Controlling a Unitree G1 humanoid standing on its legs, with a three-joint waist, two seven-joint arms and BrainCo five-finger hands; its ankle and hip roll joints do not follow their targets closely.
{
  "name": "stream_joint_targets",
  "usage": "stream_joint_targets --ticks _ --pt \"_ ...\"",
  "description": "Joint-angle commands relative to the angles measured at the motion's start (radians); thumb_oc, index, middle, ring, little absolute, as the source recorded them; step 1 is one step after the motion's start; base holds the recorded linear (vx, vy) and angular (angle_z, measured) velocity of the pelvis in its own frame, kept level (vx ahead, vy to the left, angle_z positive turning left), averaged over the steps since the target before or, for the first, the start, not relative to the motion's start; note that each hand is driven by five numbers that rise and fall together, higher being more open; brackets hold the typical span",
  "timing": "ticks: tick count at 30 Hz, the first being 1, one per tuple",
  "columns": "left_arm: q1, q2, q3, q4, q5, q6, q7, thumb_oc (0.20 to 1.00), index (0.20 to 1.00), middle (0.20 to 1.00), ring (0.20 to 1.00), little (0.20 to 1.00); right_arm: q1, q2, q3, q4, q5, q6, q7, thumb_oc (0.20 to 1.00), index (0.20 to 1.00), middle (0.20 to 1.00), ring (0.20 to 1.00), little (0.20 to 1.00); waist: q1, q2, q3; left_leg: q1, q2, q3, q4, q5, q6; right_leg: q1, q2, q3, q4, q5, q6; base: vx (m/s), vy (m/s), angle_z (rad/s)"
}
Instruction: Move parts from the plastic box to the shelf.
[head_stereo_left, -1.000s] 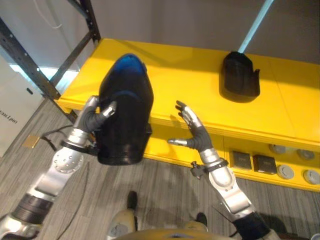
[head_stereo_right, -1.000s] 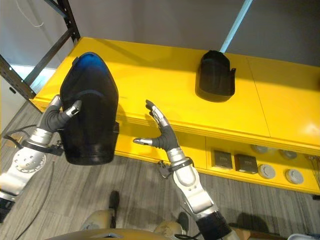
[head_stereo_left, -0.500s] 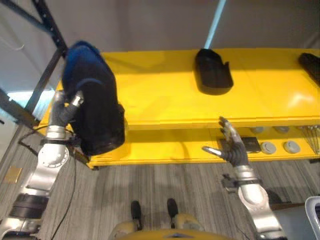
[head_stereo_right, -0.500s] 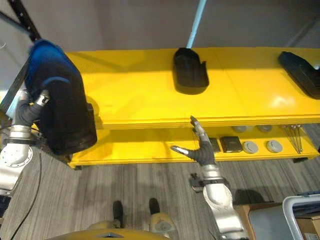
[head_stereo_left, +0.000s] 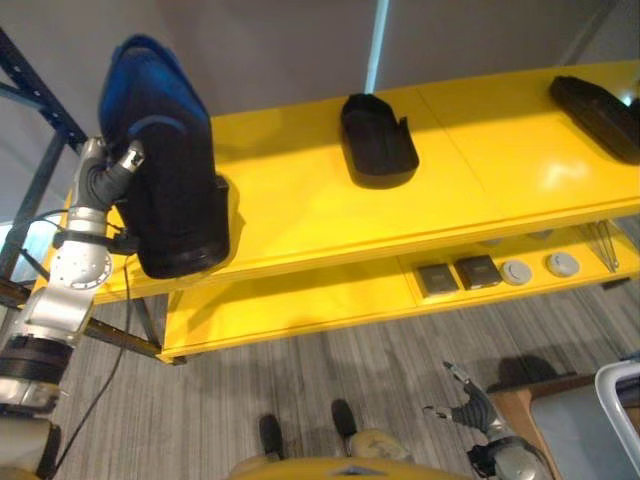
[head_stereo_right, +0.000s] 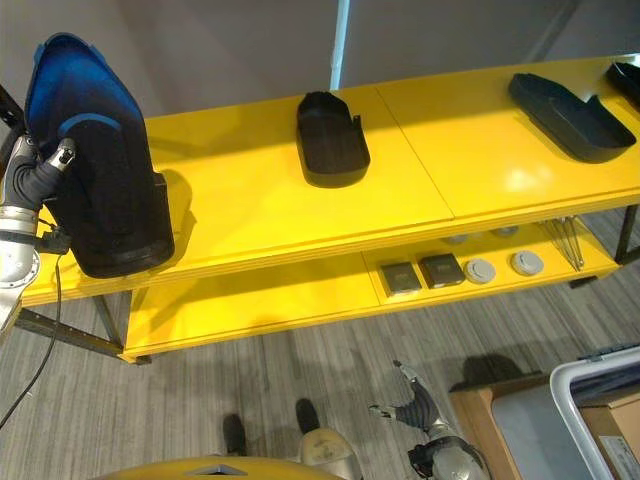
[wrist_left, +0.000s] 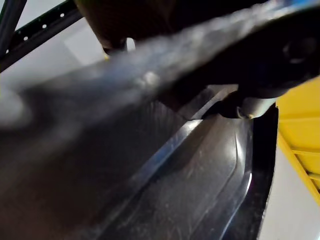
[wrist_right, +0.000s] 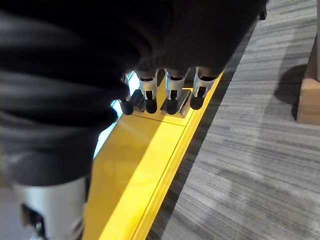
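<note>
Right hand (head_stereo_right: 412, 411) low near the floor at the bottom of the eye views, fingers spread and relaxed, holding nothing; its wrist view shows four dark fingertips (wrist_right: 170, 102) in a row over a yellow shelf edge (wrist_right: 150, 165) and grey floor (wrist_right: 250, 150). Left hand (head_stereo_left: 108, 178) is up at the left end of the yellow shelf (head_stereo_left: 300, 215), fingers and thumb clamped on a big black part (head_stereo_left: 165, 165) with a blue sheen at its top; the part's lower end is over the shelf's left front edge, can't tell if it rests on the board. Left wrist view is very close on that part's dark glossy surface (wrist_left: 200, 175), with a strip of yellow shelf at one side. Further back on the top board: one smaller black part (head_stereo_right: 330, 140) mid-shelf, well apart from the held one, and one long black part (head_stereo_right: 570, 105) at the right end. Right eye view also catches a corner of one more dark piece at the far right edge (head_stereo_right: 628, 78). Lower board (head_stereo_left: 300, 300) carries two dark square pieces (head_stereo_left: 455, 276) side by side and two round grey discs (head_stereo_left: 540, 268) beside them. Bottom right corner of the eye views: a brown carton (head_stereo_right: 480, 410) and a light-rimmed bin (head_stereo_right: 590, 390).
</note>
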Motion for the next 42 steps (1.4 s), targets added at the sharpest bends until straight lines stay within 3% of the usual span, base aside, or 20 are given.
stream_joint_targets --ticks 1,7,15,17,24,29,33,42 --pt "-0.109 0.041 0.077 0.052 -0.077 -0.033 0.014 0.200 0.200 0.200 0.200 0.200 -0.030 -0.003 -0.036 -0.165 0.038 -0.060 -0.002 1.000 1.000 1.000 1.000 1.000 0.005 -0.042 0.024 0.136 0.017 0.017 -0.001 -0.158 -0.014 0.005 -0.050 -0.014 0.004 -0.069 0.079 0.05 -0.025 -0.11" --pt "-0.169 0.066 0.026 0.211 -0.122 0.021 -0.015 0.200 0.200 0.200 0.200 0.200 -0.118 -0.056 -0.088 -0.418 0.025 -0.093 -0.065 1.000 1.000 1.000 1.000 1.000 0.006 -0.027 0.039 0.123 0.020 0.027 -0.001 -0.155 -0.012 -0.011 -0.046 0.004 0.002 -0.069 0.078 0.03 -0.014 -0.10" --pt "-0.404 0.108 -0.096 0.419 -0.053 0.052 0.007 0.200 0.200 0.200 0.200 0.200 -0.234 -0.116 -0.107 -0.648 0.037 -0.142 -0.097 1.000 1.000 1.000 1.000 1.000 0.010 -0.022 0.075 0.073 0.019 0.016 -0.001 -0.142 -0.015 -0.058 -0.042 -0.001 0.001 -0.061 0.082 -0.03 -0.023 0.07" --pt "-0.571 0.112 -0.196 0.552 -0.037 0.078 -0.008 0.200 0.200 0.200 0.200 0.200 -0.320 -0.135 -0.070 -0.714 0.075 -0.161 -0.100 1.000 1.000 1.000 1.000 1.000 0.014 -0.021 0.092 0.052 0.021 0.014 -0.001 -0.135 -0.017 -0.077 -0.040 -0.002 0.001 -0.054 0.083 -0.05 -0.036 0.03" --pt "-0.831 0.122 -0.389 0.776 -0.004 0.128 -0.109 0.200 0.200 0.200 0.200 0.200 -0.367 -0.106 0.023 -0.758 0.177 -0.175 -0.041 1.000 1.000 1.000 1.000 1.000 0.016 -0.019 0.131 0.000 0.018 0.003 -0.001 -0.114 -0.022 -0.121 -0.040 -0.004 0.001 -0.034 0.090 -0.03 -0.019 0.02" --pt "-0.884 0.149 -0.460 0.810 0.002 0.150 -0.183 0.200 0.200 0.200 0.200 0.200 -0.374 -0.079 0.081 -0.751 0.245 -0.170 0.018 1.000 1.000 1.000 1.000 1.000 0.018 -0.018 0.142 -0.013 0.018 0.005 -0.001 -0.108 -0.022 -0.133 -0.040 -0.001 0.001 -0.030 0.092 0.00 -0.004 -0.02" --pt "-0.877 0.157 -0.478 0.837 0.002 0.175 -0.231 0.200 0.200 0.200 0.200 0.200 -0.406 -0.069 0.144 -0.738 0.314 -0.156 0.071 1.000 1.000 1.000 1.000 1.000 0.020 -0.018 0.146 -0.015 0.020 0.010 -0.001 -0.108 -0.023 -0.136 -0.038 0.003 0.001 -0.028 0.090 0.00 0.000 0.00" --pt "-0.879 0.165 -0.511 0.885 0.104 0.195 -0.258 0.200 0.200 0.200 0.200 0.200 -0.435 -0.070 0.150 -0.725 0.299 -0.153 0.055 1.000 1.000 1.000 1.000 1.000 0.017 -0.023 0.143 -0.011 0.023 0.014 -0.001 -0.110 -0.025 -0.133 -0.038 0.004 0.001 -0.031 0.089 0.00 0.000 0.00"
